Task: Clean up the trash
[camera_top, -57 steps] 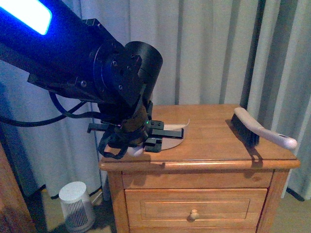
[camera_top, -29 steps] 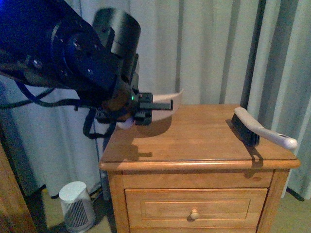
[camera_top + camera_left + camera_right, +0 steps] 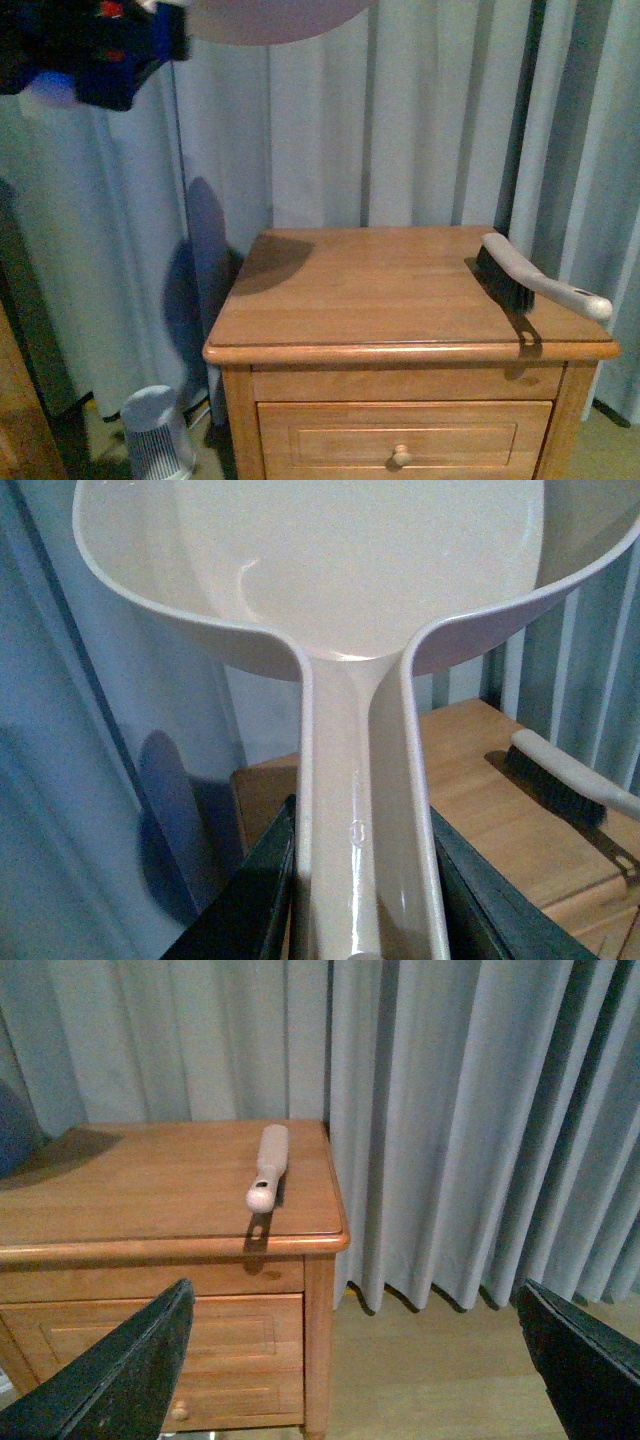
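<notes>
Left gripper (image 3: 100, 45) is up high by the curtain, off to the left of the nightstand (image 3: 380, 300). In the wrist view its fingers (image 3: 255, 890) are clamped on either side of the handle of the white dustpan (image 3: 320, 570). This looks like the carry-off step, with the pan on its way to be emptied. The tissue wad can't be made out: the nightstand top shows none, and neither does the visible part of the pan. A pale blur under the gripper in the front view could be it, but I can't tell. Next move calls for a steady, level pan and somewhere to tip it, though no bin is in view. Right gripper (image 3: 352, 1295) hangs back with its fingers spread wide and nothing between them. The count: one dustpan, one brush (image 3: 530, 275) on the nightstand's right edge, one nightstand, one small white fan (image 3: 155, 430) on the floor.
</notes>
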Robot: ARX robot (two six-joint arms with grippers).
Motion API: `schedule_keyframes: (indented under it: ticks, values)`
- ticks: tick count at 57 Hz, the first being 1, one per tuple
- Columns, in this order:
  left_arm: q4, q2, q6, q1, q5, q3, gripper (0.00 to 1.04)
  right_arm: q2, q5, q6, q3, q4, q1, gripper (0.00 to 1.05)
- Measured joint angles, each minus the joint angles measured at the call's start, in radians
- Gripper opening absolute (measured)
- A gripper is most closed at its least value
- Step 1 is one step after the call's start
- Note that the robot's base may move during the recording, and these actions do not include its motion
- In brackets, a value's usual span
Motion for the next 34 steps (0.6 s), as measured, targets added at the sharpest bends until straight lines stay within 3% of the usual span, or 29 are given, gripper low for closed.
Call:
schedule_keyframes:
  ticks: [21,34]
  values:
    - [-0.012,-0.311,-0.002,0.326,0.171,-0.278,0.29,0.0,0.0,0.0,0.0,0.0,0.0,0.97]
    - [-0.085,-0.506,-0.032,0.47,0.291,-0.394,0.29,0.0,0.0,0.0,0.0,0.0,0.0,0.97]
